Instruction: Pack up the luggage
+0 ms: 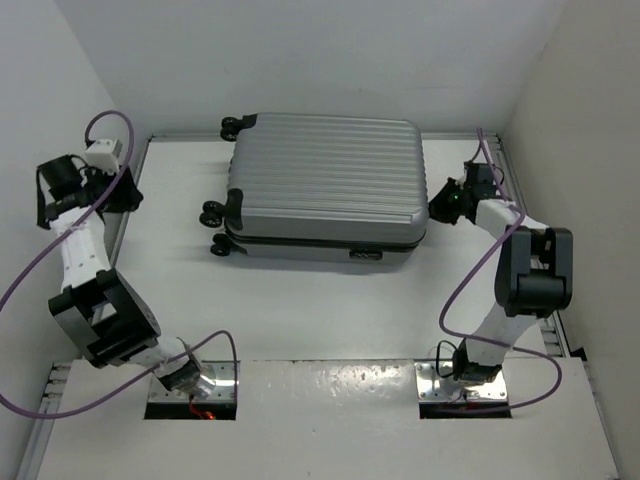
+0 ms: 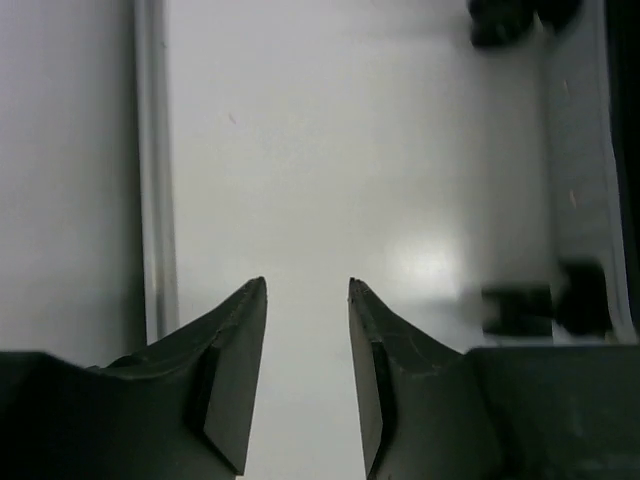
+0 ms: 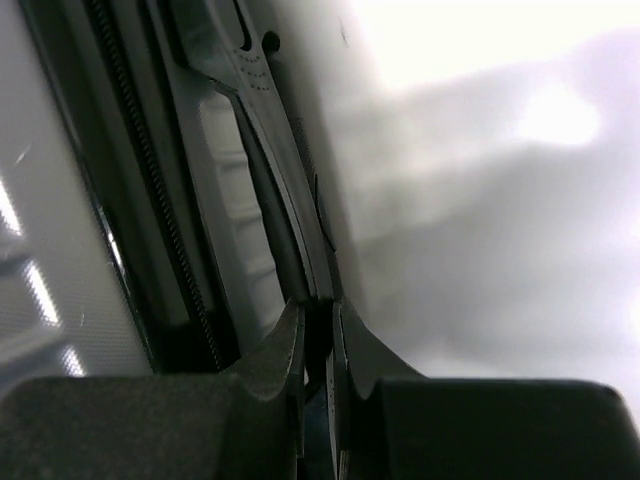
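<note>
Lying shut on the worktop, long axis left-right, the luggage had the right gripper at its right end, jaws nipped on the carry handle; the left gripper, jaws apart, stood well off.

Suitcase blocks far middle, table bare in front, open lane between left wall and wheels, right gripper clamped on suitcase end.
</note>
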